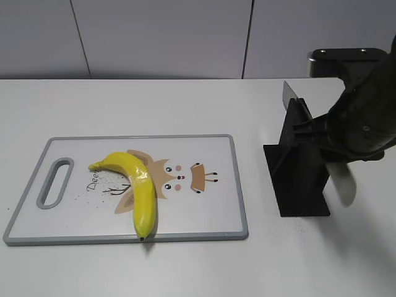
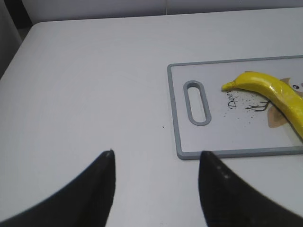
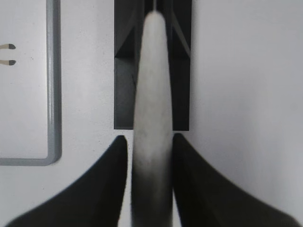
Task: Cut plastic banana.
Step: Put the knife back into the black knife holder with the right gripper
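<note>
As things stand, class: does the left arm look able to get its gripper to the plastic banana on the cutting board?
Probably yes. The left gripper is open and holds nothing, and only bare table lies between it and the cutting board. The plastic banana lies uncovered on the board, with nothing over it.

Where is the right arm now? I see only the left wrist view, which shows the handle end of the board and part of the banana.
Observer: It is at the black knife stand, to the right of the cutting board in the exterior view.
Operator: Does it hold the knife?
Observer: It seems to be letting go of it. In the right wrist view, the right gripper has its fingers slightly open on either side of the pale handle of the knife.
Operator: And the other end of the banana, which I cannot see?
Observer: The plastic banana bends sharply, and its dark tip lies at the near edge of the board.
</note>
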You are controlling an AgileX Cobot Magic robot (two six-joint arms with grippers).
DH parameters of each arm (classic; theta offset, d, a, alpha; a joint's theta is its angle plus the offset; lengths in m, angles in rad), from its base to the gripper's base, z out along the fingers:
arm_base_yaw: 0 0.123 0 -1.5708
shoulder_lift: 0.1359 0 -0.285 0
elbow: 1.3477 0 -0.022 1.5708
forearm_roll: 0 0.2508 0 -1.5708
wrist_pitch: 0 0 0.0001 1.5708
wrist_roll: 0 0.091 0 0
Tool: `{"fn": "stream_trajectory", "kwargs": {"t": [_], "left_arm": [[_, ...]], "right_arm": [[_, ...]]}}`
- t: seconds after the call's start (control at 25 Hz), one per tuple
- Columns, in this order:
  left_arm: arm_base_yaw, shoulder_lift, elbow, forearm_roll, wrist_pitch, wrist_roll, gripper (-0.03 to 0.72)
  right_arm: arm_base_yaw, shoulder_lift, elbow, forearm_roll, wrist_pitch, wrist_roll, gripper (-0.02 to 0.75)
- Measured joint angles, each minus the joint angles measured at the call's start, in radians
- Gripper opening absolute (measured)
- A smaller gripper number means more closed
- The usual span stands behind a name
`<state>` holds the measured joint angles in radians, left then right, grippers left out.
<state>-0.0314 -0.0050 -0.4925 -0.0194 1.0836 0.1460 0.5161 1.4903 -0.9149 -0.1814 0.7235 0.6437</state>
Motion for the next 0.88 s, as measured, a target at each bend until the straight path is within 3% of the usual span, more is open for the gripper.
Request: {"fn": "stream_trajectory", "kwargs": {"t": [0.16, 0.24, 0.52, 0.88], "left_arm": [[0.0, 0.0, 0.0, 0.0, 0.0, 0.0, 0.543], [0.0, 0.0, 0.0, 0.0, 0.0, 0.0, 0.543], [0.0, 0.0, 0.0, 0.0, 0.0, 0.0, 0.543], [0.0, 0.0, 0.0, 0.0, 0.0, 0.0, 0.543]], "right_arm": [[0.0, 0.0, 0.0, 0.024, 0.005, -0.002, 0.529], [0.0, 0.0, 0.0, 0.039, 0.016, -0.022, 0.616], [0.019, -0.117, 0.0, 0.181, 0.096, -0.211, 0.638], [0.075, -0.443, 0.098, 0.208, 0.212, -0.335, 0.633]]}}
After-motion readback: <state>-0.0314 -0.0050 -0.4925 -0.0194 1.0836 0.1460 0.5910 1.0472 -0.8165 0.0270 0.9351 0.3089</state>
